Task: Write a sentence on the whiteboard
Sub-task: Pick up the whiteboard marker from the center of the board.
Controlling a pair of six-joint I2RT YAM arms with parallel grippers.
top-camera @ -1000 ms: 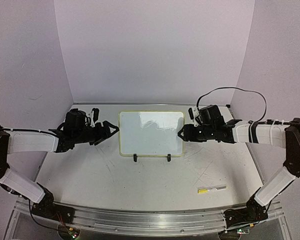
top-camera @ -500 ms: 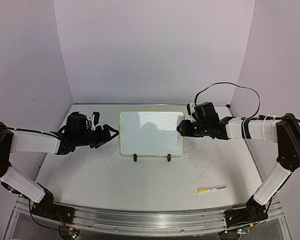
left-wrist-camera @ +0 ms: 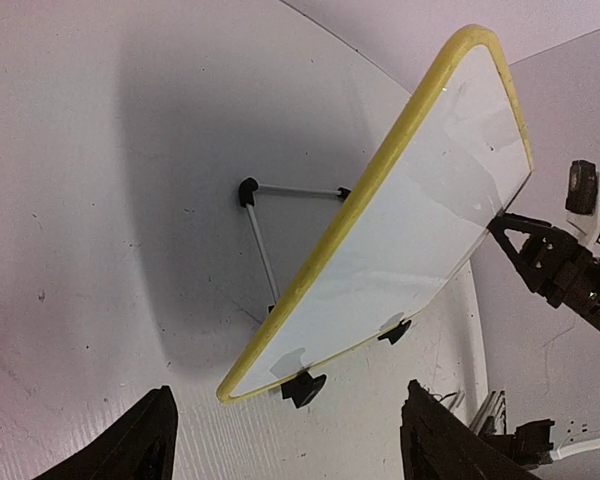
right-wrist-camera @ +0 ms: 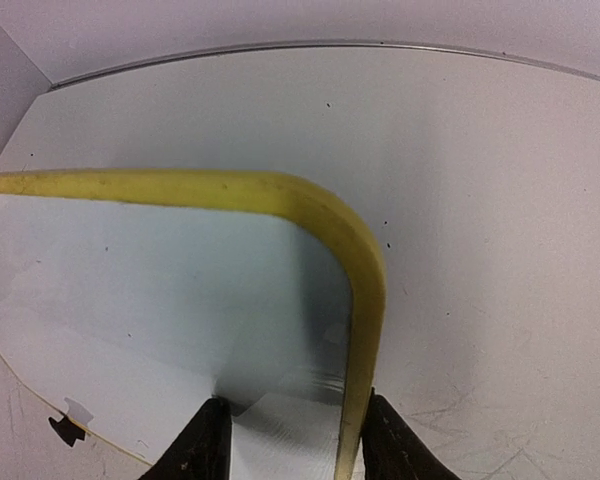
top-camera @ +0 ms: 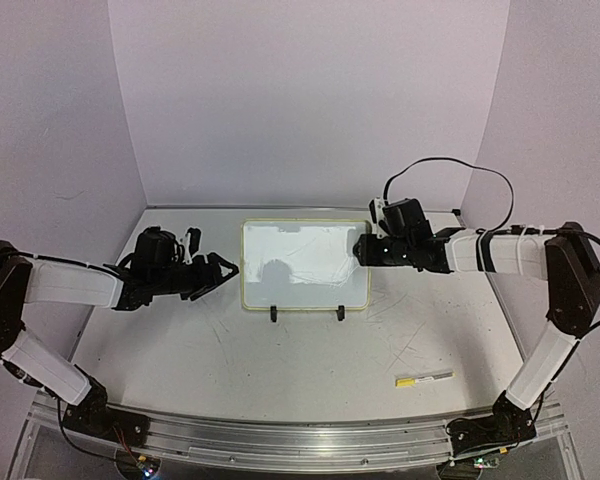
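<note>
The whiteboard (top-camera: pixel 305 265), white with a thin yellow rim, stands tilted in the middle of the table on black clip feet (left-wrist-camera: pixel 302 388) and a wire stand (left-wrist-camera: pixel 263 245). Its face is blank. My right gripper (top-camera: pixel 363 250) is at the board's upper right corner. In the right wrist view the yellow rim (right-wrist-camera: pixel 365 300) runs down between my two fingers, and the right gripper (right-wrist-camera: pixel 297 445) is partly open around that edge. My left gripper (top-camera: pixel 227 270) stands open just left of the board. In the left wrist view the left gripper (left-wrist-camera: pixel 290 450) faces the board's lower left corner (left-wrist-camera: pixel 242 385) without touching it.
A yellow and white marker (top-camera: pixel 423 379) lies on the table at the front right, away from both grippers. Pale walls close in the table at the back and both sides. The right arm's black cable (top-camera: pixel 450 170) loops above it.
My right gripper slid back along the board's right edge and narrowed onto it. The board now stands steeper and sits slightly further right. The left gripper barely moved.
</note>
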